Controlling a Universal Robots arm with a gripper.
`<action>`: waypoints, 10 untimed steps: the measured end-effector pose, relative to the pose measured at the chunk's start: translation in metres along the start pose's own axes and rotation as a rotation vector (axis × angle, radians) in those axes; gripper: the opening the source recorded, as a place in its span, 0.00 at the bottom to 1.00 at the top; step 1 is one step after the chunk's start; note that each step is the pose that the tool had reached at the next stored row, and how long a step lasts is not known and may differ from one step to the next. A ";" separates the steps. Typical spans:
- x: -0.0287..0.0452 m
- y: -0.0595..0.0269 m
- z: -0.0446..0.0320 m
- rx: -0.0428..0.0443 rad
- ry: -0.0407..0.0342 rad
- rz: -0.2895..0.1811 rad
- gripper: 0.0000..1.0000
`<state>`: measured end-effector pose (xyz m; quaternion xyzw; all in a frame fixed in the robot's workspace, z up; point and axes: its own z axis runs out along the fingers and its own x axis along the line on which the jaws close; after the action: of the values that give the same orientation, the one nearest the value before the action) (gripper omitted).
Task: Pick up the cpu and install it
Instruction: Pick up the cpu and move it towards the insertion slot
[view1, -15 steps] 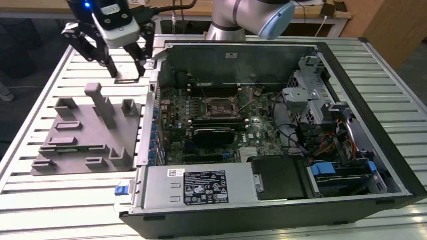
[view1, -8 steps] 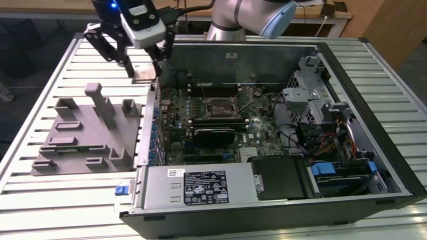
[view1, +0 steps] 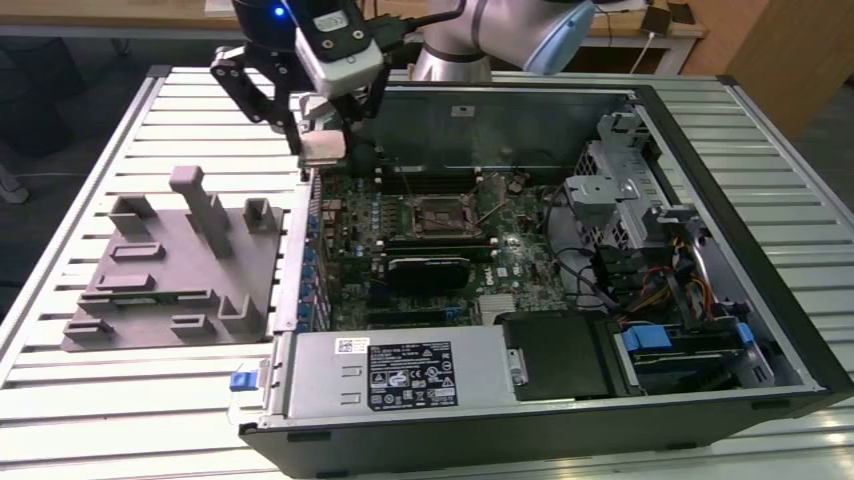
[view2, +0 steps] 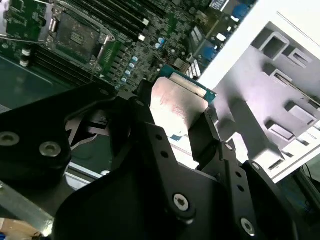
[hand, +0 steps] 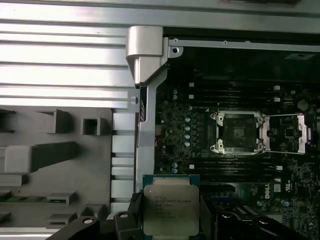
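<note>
The cpu (hand: 170, 207), a flat square chip with a pale silvery top and green rim, is held in my gripper (hand: 170, 220), whose black fingers (view2: 207, 137) are shut on its sides. In the exterior view my gripper (view1: 320, 140) holds the cpu (view1: 322, 148) in the air above the left wall of the open computer case (view1: 747, 180). The black square socket (hand: 238, 132) on the motherboard (view1: 427, 235) lies open, its metal load plate (hand: 287, 132) flipped aside. The same socket (view2: 77, 35) appears in the second wrist view, beyond the cpu (view2: 175, 107).
A grey fixture block (view1: 167, 265) with slots and upright posts sits on the slatted table (view1: 80, 390), at the exterior view's left of the case. Inside the case are a power supply (view1: 400, 375), drive cages (view1: 627, 200) and cables (view1: 667, 340). The case walls stand up around the motherboard.
</note>
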<state>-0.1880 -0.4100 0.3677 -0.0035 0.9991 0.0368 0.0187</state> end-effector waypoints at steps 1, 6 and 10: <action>-0.0030 0.0000 0.0001 -0.0001 0.0001 0.000 0.54; -0.0162 -0.0001 0.0006 0.0000 0.0003 0.000 0.54; -0.0306 -0.0003 0.0015 -0.0001 0.0013 0.000 0.54</action>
<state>-0.1574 -0.4100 0.3673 -0.0035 0.9992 0.0368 0.0181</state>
